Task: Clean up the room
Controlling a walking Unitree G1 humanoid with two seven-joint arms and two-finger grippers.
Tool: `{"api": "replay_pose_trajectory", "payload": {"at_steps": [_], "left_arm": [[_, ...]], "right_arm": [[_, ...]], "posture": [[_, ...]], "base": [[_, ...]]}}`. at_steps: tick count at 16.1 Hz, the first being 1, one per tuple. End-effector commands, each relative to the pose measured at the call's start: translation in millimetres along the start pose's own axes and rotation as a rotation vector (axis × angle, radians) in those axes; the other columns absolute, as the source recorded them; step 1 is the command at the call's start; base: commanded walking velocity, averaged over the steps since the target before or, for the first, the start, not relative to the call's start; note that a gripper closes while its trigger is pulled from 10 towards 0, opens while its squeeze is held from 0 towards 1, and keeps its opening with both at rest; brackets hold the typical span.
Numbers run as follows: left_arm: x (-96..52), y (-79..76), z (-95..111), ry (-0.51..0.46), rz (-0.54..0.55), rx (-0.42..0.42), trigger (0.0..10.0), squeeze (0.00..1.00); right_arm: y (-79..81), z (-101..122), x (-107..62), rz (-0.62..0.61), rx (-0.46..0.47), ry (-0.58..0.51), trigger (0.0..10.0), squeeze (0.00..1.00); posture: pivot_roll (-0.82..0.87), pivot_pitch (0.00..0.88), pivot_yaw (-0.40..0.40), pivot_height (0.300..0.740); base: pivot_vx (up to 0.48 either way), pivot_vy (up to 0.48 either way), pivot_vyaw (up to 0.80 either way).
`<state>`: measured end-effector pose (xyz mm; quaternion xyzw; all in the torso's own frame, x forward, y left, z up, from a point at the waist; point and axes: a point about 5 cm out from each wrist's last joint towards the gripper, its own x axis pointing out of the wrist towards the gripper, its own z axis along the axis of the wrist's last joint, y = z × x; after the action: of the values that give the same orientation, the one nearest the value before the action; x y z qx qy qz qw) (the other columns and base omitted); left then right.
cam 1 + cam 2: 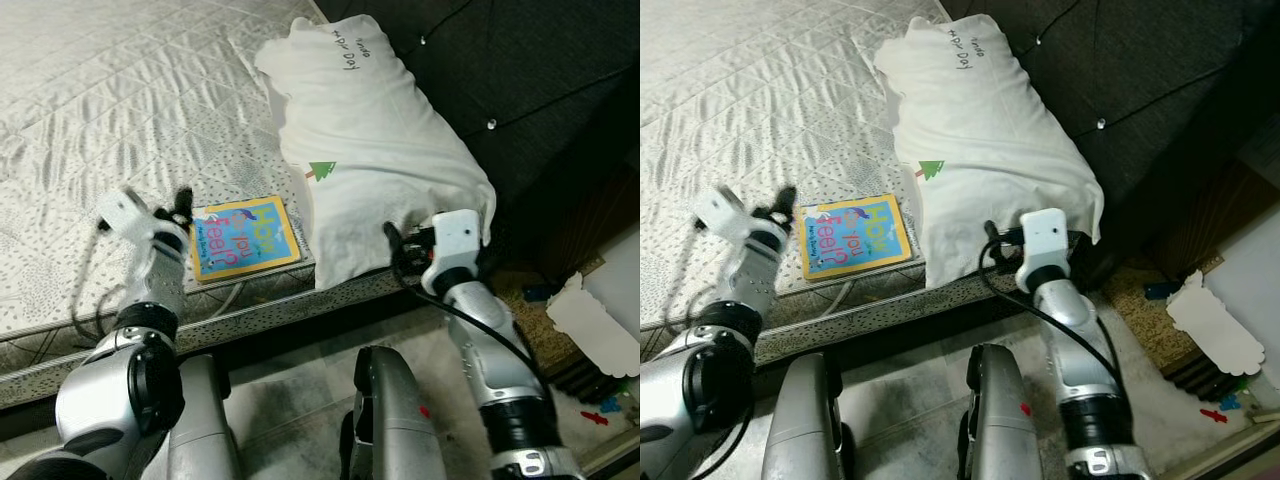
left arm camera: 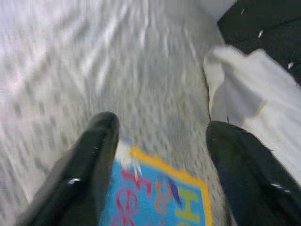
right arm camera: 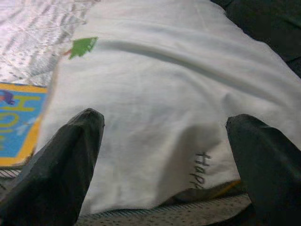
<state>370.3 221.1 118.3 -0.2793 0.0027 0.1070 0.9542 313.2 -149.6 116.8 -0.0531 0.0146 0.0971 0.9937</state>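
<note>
A blue picture book with a yellow border (image 1: 243, 237) lies flat on the mattress (image 1: 120, 90) near its front edge. My left gripper (image 2: 162, 160) hovers open just left of the book, its fingers spread over the book's corner. A white pillow (image 1: 365, 130) with a small green tree print lies along the mattress's right end, against the dark headboard (image 1: 520, 70). My right gripper (image 3: 164, 155) is open at the pillow's near end, both fingers over it, with the book's edge (image 3: 19, 122) off to one side.
The mattress edge and bed frame (image 1: 250, 315) run across in front of my legs. On the floor at the right lie a white scalloped board (image 1: 595, 325) and small coloured toys (image 1: 598, 412). Tiled floor (image 1: 290, 380) shows between the bed and me.
</note>
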Motion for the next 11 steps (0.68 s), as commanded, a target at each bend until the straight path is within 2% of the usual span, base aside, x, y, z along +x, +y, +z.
{"api": "replay_pose_trajectory", "payload": {"at_steps": [1, 3, 4, 5, 6, 8, 9, 10, 11], "left_arm": [[-5.2, 0.4, 5, -0.057, -0.007, 0.103, 10.0, 1.0], [-24.7, -4.9, 4, -0.119, -0.057, 0.253, 10.0, 1.0], [-35.3, -4.1, -1, -0.113, -0.051, 0.318, 10.0, 1.0], [-52.6, 0.5, -9, -0.095, -0.013, 0.397, 10.0, 1.0], [-66.5, 6.2, -16, -0.075, 0.03, 0.42, 10.0, 1.0], [-78.5, 18.8, -19, -0.086, 0.145, 0.503, 10.0, 1.0], [-78.6, 18.3, -19, -0.074, 0.152, 0.478, 10.0, 0.91], [-78.0, 14.9, -17, -0.053, 0.165, 0.494, 10.0, 0.0], [-72.5, 9.2, -10, -0.067, 0.2, 0.592, 10.0, 0.0]], "right_arm": [[3.0, 1, 4.7, 0.0, 0.009, -0.004, 10.0, 0.0], [12.4, 2, 11.7, 0.02, 0.041, -0.015, 10.0, 0.0], [17.6, 3, 15.0, 0.031, 0.058, -0.021, 10.0, 0.0], [24.8, 4, 18.1, 0.047, 0.088, -0.03, 10.0, 0.0], [32.9, 5, 22.8, 0.065, 0.112, -0.037, 10.0, 0.0], [47.2, 10, 31.7, 0.108, 0.138, -0.059, 10.0, 0.0], [49.9, 11, 34.4, 0.115, 0.142, -0.066, 10.0, 0.0], [52.9, 14, 38.4, 0.124, 0.139, -0.078, 10.0, 0.0], [55.1, 19, 43.8, 0.129, 0.132, -0.101, 10.0, 0.0]], "posture": [[-0.03, 0.07, -0.062, 0.562], [0.01, 0.058, -0.056, 0.562], [0.03, 0.05, -0.051, 0.562], [0.04, 0.043, -0.047, 0.562], [0.07, 0.023, -0.037, 0.562], [0.1, 0.0, -0.032, 0.562], [0.1, 0.0, -0.032, 0.562], [0.11, 0.0, -0.032, 0.562], [0.12, 0.0, -0.031, 0.562]], "base": [[0.0, 0.0, 0.0], [0.0, 0.0, 0.0], [0.0, 0.0, 0.0], [0.0, 0.0, 0.0], [0.0, 0.0, 0.0], [0.0, 0.0, 0.0], [0.0, 0.0, 0.0], [0.0, 0.0, 0.0], [0.0, 0.0, 0.0]]}}
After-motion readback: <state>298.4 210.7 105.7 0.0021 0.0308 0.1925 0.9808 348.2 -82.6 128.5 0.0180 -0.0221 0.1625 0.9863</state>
